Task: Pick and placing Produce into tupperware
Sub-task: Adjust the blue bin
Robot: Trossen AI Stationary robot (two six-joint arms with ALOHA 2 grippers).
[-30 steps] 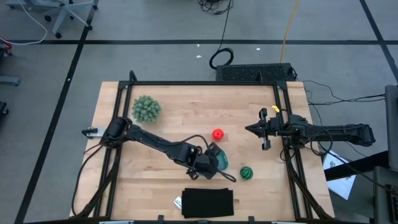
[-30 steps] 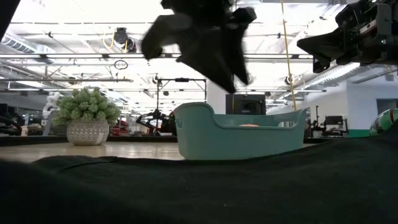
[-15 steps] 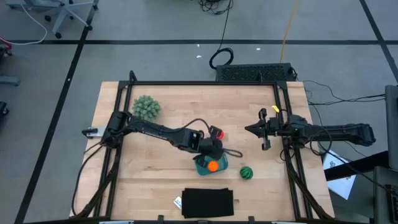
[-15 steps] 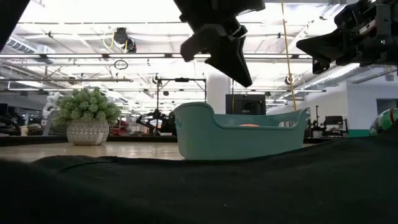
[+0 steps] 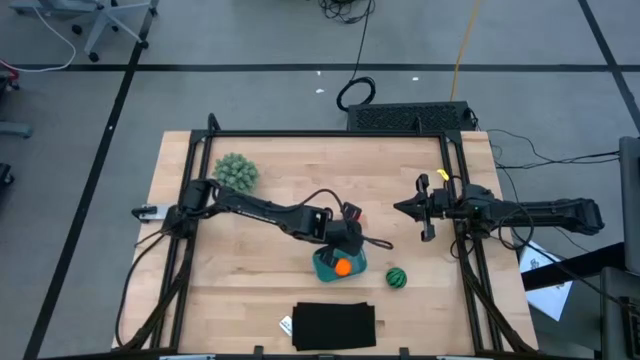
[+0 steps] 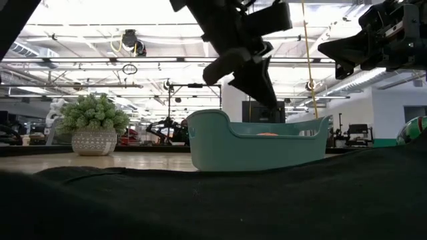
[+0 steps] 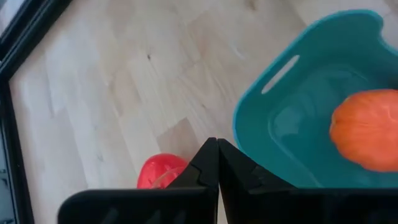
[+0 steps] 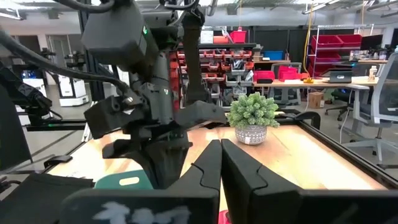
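High view: the small teal-blue rectangular plastic tub [image 5: 339,265] sits on the light wooden table [image 5: 280,180], with the small round orange toy fruit [image 5: 342,267] now uncovered inside it; a second ago the left arm lay over the tub and no orange showed. The left tool [image 5: 349,227] has since drawn back off the tub and hangs over the small round red toy fruit [image 5: 352,211], which it now largely covers. The dark green striped toy melon [image 5: 397,278] lies on the table beside the tub, apart from it. The right tool [image 5: 410,208] waits at the table's right edge, unchanged. Also listed: a bushy green potted plant [image 5: 236,173] and a flat black rectangular mat [image 5: 334,326]. Low view: the left tool hangs above the tub's rim, lower than half a second ago. Left wrist view: the left tool's two dark fingers [image 7: 208,171] meet tip to tip, empty, having closed within the last second; the red fruit shows just beyond them, the orange one inside the tub. Right wrist view: the right tool's fingers [image 8: 208,168] are pressed together, empty. Judgement: one fruit placed, two remaining; red appears next.
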